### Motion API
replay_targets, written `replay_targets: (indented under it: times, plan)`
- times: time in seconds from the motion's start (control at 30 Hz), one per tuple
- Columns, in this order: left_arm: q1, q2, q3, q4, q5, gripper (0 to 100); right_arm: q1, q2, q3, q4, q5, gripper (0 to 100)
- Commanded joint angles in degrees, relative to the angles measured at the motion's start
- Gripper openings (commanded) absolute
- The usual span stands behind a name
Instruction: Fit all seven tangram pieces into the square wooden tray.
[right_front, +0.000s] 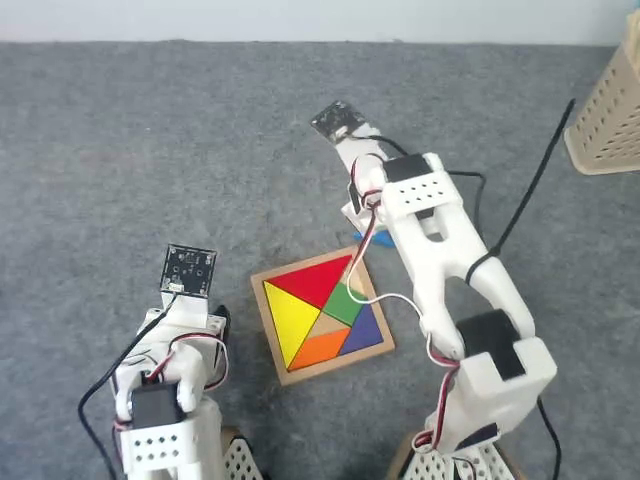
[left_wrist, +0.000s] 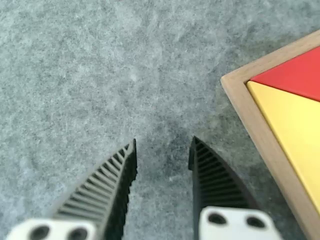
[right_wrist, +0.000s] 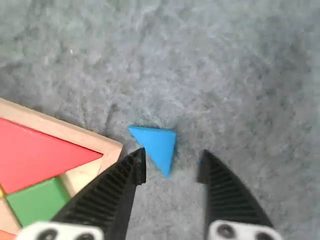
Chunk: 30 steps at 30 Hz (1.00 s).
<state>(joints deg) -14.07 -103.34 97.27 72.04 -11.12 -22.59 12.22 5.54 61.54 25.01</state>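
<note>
The square wooden tray (right_front: 274, 275) lies on the grey carpet with red (right_front: 312, 279), yellow (right_front: 289, 315), green (right_front: 345, 303), orange (right_front: 318, 347) and purple (right_front: 364, 331) pieces in it. A small blue triangle (right_wrist: 156, 145) lies on the carpet just outside the tray's corner (right_wrist: 111, 145). My right gripper (right_wrist: 171, 162) hangs open right over the triangle, one finger on each side of its tip. In the high view the right arm (right_front: 440, 260) partly covers that spot. My left gripper (left_wrist: 162, 155) is open over bare carpet beside the tray's edge (left_wrist: 240, 95), holding nothing.
A beige slatted basket (right_front: 610, 110) stands at the far right edge of the carpet. The left arm (right_front: 170, 390) sits low at the front left. Open carpet stretches across the back and left.
</note>
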Motion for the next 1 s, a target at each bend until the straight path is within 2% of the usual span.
replay_targets:
  times: [0.0,0.1,0.17,0.2,0.3,0.33,0.47,0.67,0.97]
  plan:
    - [0.0,-0.4,-0.7,0.3,-0.3,17,-0.1,1.6,-5.7,-0.1,2.1,1.6]
    - [0.0,-0.4,-0.7,0.3,-0.3,17,-0.2,6.0,-9.8,1.2,0.5,16.9]
    - [0.0,-0.4,-0.7,0.3,-0.3,17,-0.2,9.4,-13.0,3.3,0.5,21.7]
    - [0.0,-0.4,-0.7,0.3,-0.3,17,-0.2,10.9,-14.5,4.4,0.5,18.8]
    - [0.0,-0.4,-0.7,0.3,-0.3,17,0.3,14.4,-18.5,5.3,-0.4,0.7]
    - [0.0,-0.4,-0.7,0.3,-0.3,17,0.5,15.3,-19.5,5.3,-0.7,0.6]
    - [0.0,-0.4,-0.7,0.3,-0.3,17,1.3,17.1,-20.3,6.7,2.1,15.1]
    - [0.0,-0.4,-0.7,0.3,-0.3,17,1.2,17.5,-20.0,11.1,8.2,15.5]
    - [0.0,-0.4,-0.7,0.3,-0.3,17,1.3,17.8,-17.1,10.9,10.3,15.9]
